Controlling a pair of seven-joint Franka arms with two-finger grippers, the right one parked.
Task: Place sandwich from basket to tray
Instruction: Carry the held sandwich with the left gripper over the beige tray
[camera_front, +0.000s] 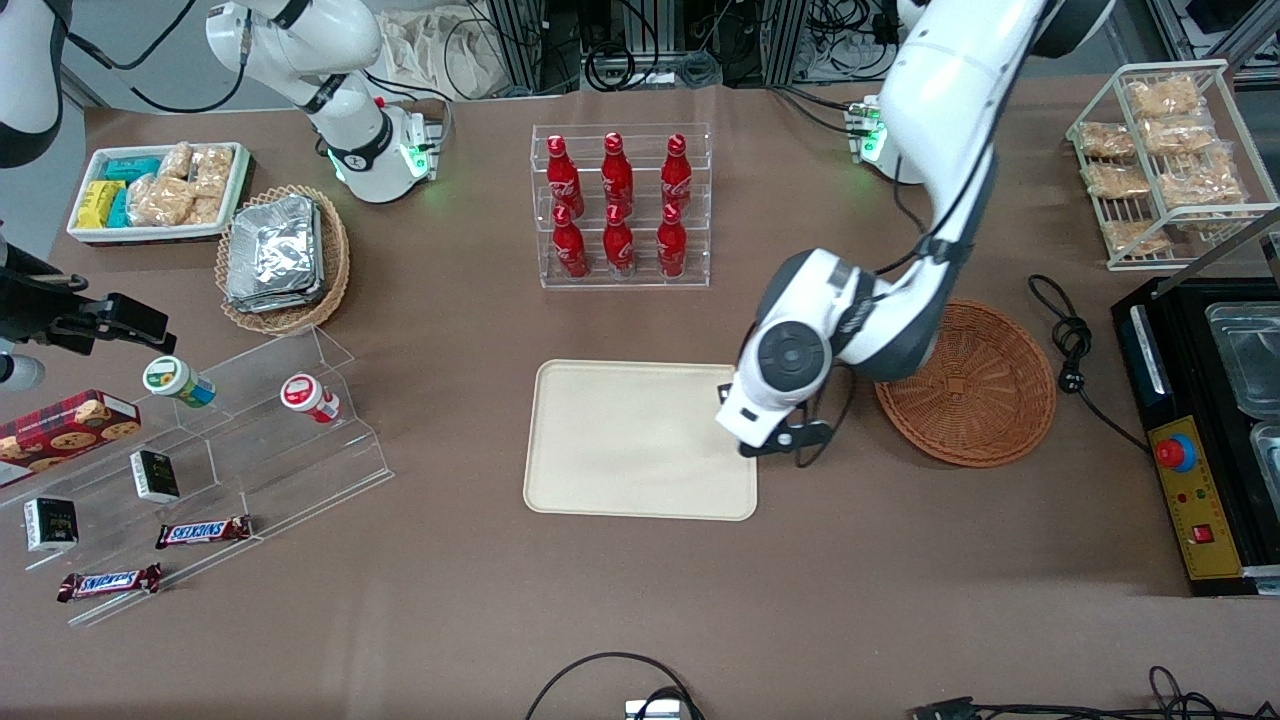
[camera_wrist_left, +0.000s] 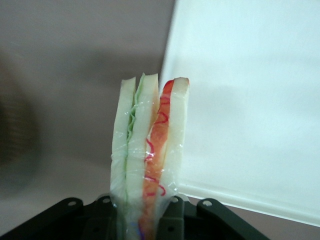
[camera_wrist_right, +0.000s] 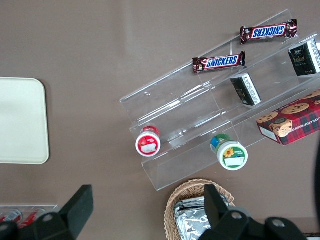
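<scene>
One sandwich (camera_wrist_left: 150, 150), wrapped in clear film, is sitting clamped between the fingers (camera_wrist_left: 172, 220) of the hand (camera_front: 775, 440), its green and orange-red filling showing at the cut edge. In the front view the hand is hanging over the tray (camera_front: 620, 470) at the edge nearest the basket (camera_front: 985, 395). The basket is lying on the brown worktop (camera_front: 640, 600) beside the tray, toward the working arm's end.
</scene>
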